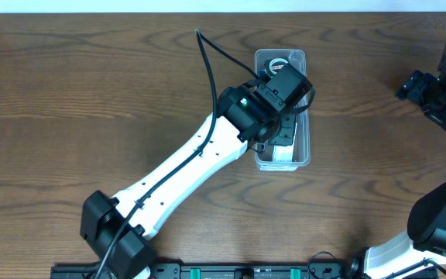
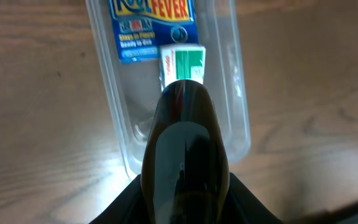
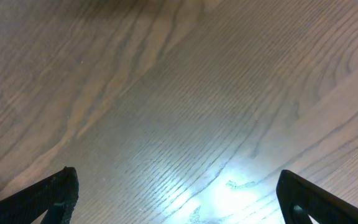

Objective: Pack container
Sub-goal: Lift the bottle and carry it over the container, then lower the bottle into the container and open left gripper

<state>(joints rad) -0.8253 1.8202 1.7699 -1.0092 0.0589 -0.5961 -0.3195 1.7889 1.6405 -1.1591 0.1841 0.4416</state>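
Note:
The clear plastic container [image 1: 304,143] lies on the wooden table with its long side running front to back. In the left wrist view the container [image 2: 129,118] holds a blue printed carton [image 2: 151,28] and a small green and white box [image 2: 183,63]. My left gripper [image 1: 279,105] hovers over the container's middle, shut on a dark glossy oblong object [image 2: 185,155] whose tip points down into the bin over the small box. My right gripper [image 3: 179,199] is open and empty above bare wood; it shows at the far right in the overhead view [image 1: 418,87].
A round grey item [image 1: 277,62] lies at the container's far end and something white [image 1: 279,155] at its near end. The left arm crosses the table from the front left. The right arm stands along the right edge.

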